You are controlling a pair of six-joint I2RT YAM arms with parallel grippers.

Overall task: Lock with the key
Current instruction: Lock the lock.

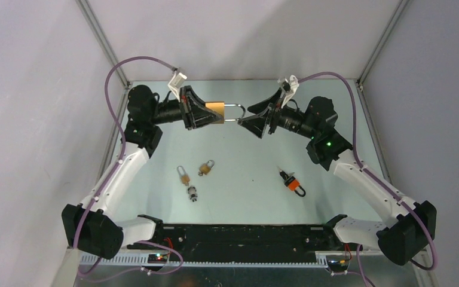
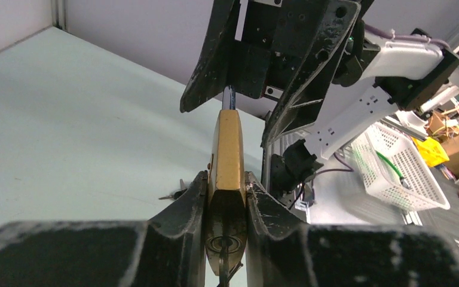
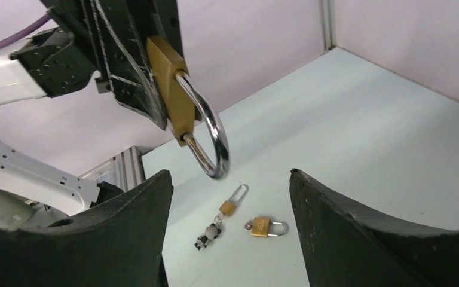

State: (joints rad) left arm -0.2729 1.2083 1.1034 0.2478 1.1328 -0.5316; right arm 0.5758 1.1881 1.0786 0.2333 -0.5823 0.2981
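Observation:
A large brass padlock [image 1: 215, 108] hangs in the air at the back middle, with my left gripper [image 1: 221, 113] shut on its body [image 2: 227, 149]. Its steel shackle [image 3: 209, 131] points toward my right gripper [image 3: 230, 176]. That gripper stands open with its fingertips on either side of the shackle's end, touching nothing. In the left wrist view, something thin and dark sticks out of the keyhole [image 2: 226, 244] at the lock's base. I cannot tell whether it is the key. An orange-and-black padlock with a black shackle, keys at its other end, lies on the table at the right.
Two small brass padlocks [image 1: 183, 175] [image 1: 206, 168] lie on the table left of centre, one with a small panda charm [image 1: 192, 193] attached. The enclosure's walls stand close behind both grippers. A white basket [image 2: 394, 167] sits outside the table.

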